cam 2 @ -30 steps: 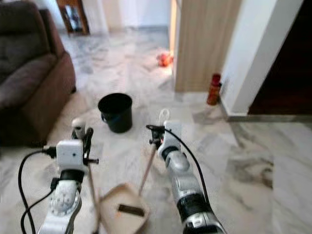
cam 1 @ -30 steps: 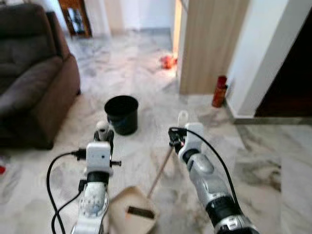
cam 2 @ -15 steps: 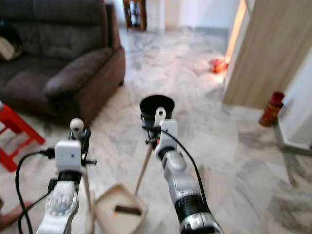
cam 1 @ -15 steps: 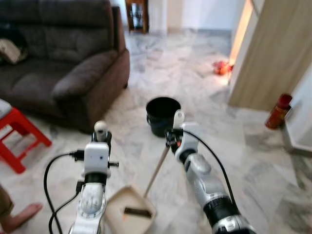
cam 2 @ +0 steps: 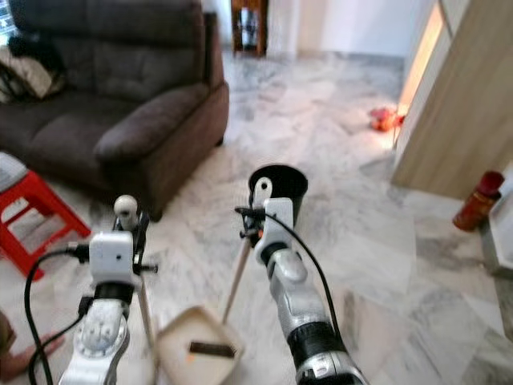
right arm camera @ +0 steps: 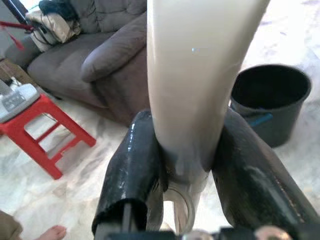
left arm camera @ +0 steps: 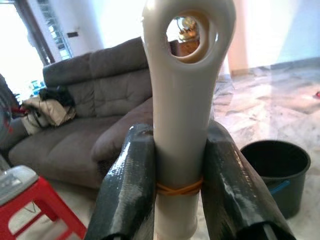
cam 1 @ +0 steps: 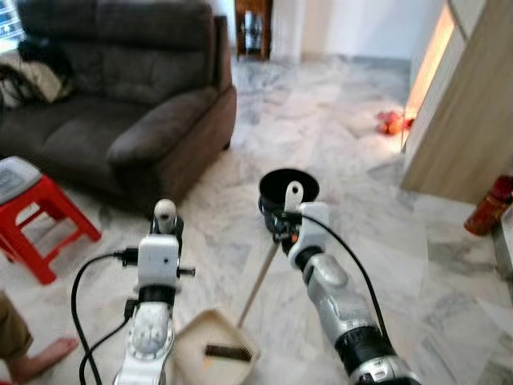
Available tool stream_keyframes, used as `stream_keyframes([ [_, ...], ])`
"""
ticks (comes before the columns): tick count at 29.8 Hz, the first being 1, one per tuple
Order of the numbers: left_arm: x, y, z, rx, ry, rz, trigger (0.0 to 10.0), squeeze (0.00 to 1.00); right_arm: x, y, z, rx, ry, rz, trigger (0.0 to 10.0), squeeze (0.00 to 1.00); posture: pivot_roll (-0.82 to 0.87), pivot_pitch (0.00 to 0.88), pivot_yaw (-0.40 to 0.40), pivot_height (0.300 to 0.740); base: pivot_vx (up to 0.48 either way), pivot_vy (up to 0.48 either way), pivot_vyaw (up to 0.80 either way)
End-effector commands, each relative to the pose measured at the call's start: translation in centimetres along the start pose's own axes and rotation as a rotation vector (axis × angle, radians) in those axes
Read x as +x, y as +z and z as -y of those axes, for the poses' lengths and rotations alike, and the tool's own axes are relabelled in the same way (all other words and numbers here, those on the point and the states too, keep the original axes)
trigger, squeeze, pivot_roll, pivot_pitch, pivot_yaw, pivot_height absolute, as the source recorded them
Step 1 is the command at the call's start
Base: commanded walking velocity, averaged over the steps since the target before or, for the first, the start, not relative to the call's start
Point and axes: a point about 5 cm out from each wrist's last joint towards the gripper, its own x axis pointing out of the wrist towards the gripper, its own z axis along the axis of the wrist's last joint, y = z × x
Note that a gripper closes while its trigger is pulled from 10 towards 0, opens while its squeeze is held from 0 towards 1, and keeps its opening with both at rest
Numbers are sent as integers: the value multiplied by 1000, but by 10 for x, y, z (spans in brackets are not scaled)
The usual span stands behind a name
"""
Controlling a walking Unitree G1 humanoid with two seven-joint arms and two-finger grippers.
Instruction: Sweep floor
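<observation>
From the head, I'm holding the dustpan [cam 1: 215, 353] low on the floor [cam 1: 337, 152], short of the bucket [cam 1: 288, 186]. Left wrist: my left hand [left arm camera: 180, 195] is clamping the broom handle [left arm camera: 182, 100]. Right wrist: my right hand [right arm camera: 192, 180] is clamping the dustpan's handle [right arm camera: 195, 70].

A big brown sofa [cam 1: 120, 96] sits at ten o'clock. A red stool [cam 1: 36, 212] stands at nine. A bare foot [cam 1: 40, 357] is at eight.
</observation>
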Motion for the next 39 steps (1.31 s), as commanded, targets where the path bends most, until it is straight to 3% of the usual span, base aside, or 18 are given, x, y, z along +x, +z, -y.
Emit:
stream_keyframes([
  [1, 2, 9, 2, -19, -1, 38, 10000, 0, 2, 13, -2, 15, 16, 59, 10000, 0, -169, 0, 76, 740, 292, 0, 0],
  [39, 3, 10, 4, -3, -22, 45, 10000, 0, 3, 17, -4, -5, 23, 99, 10000, 0, -163, 0, 80, 740, 291, 0, 0],
])
